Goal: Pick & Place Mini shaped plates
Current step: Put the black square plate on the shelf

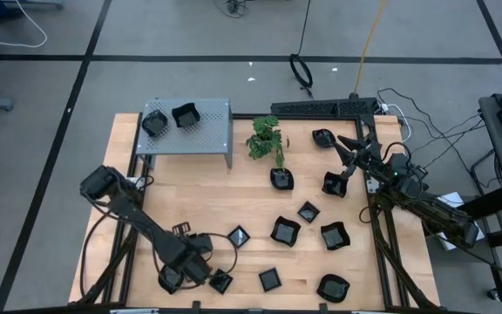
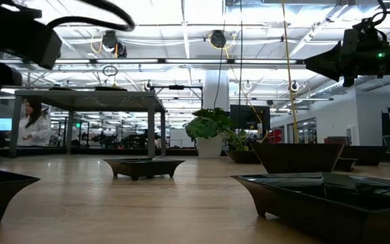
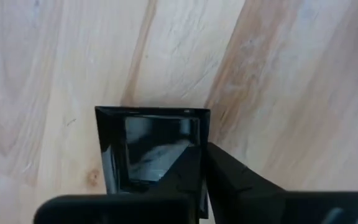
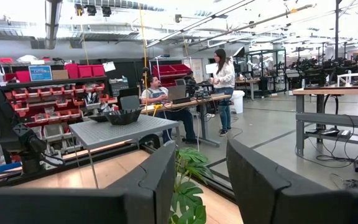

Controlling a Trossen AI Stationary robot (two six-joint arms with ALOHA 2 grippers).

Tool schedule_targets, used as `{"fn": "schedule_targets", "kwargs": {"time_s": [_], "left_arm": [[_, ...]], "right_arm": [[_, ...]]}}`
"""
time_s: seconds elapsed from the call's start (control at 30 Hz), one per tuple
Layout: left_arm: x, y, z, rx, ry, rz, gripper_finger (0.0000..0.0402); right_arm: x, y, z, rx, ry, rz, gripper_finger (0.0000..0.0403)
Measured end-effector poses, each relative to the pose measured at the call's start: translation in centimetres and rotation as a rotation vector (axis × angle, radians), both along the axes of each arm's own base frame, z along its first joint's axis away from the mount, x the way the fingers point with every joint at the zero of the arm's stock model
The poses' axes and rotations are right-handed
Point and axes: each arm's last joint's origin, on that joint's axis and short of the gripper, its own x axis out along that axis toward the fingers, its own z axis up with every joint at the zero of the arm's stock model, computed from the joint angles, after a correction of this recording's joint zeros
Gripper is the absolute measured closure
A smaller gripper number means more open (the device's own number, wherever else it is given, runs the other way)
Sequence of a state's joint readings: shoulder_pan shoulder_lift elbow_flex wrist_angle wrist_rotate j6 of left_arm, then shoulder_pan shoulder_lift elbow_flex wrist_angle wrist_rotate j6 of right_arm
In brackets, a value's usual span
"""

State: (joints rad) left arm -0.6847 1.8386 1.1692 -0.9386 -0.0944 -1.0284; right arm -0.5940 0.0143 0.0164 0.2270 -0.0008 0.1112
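Several small glossy black plates lie on the wooden table, among them ones at the centre [image 1: 284, 230], the right [image 1: 334, 235] and the near edge [image 1: 270, 279]. Two more [image 1: 186, 113] sit on the grey perforated shelf [image 1: 207, 135] at the far left. My left gripper [image 1: 179, 269] is low at the near left, shut on a square black plate [image 3: 151, 146]. My right gripper [image 1: 349, 157] is open and empty, raised above the far right of the table between two plates [image 1: 323, 137] [image 1: 334, 183]. In the right wrist view [image 4: 201, 155] it faces the shelf. My left gripper holds the square plate by one side wall [image 3: 199, 134]. One finger [image 3: 241, 180] lies outside that wall; the other seems to be inside the dish, where its dark shape merges with the plate. The fingers come from above. Whether the plate is lifted off the table, I cannot tell.
A small green potted plant [image 1: 267, 139] stands at the far centre beside the shelf, with a plate [image 1: 281, 179] just in front of it. Another plate [image 1: 220, 281] lies close to my left gripper on its right. People are at desks in the room beyond the table [image 4: 222, 81].
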Motion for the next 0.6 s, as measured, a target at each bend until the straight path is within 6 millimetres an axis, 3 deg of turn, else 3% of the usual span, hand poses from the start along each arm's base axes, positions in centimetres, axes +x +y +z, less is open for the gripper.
{"fn": "schedule_targets", "kwargs": {"time_s": [0.37,0.6], "left_arm": [[0.4,1.5,5.6,-0.047,-0.193,-0.081,0.0392],[0.4,4.2,10.4,0.144,-0.448,-0.180,0.0392]], "right_arm": [[0.0,0.0,0.0,0.000,0.000,0.000,0.0273],[0.0,0.0,0.0,0.000,0.000,0.000,0.0273]]}}
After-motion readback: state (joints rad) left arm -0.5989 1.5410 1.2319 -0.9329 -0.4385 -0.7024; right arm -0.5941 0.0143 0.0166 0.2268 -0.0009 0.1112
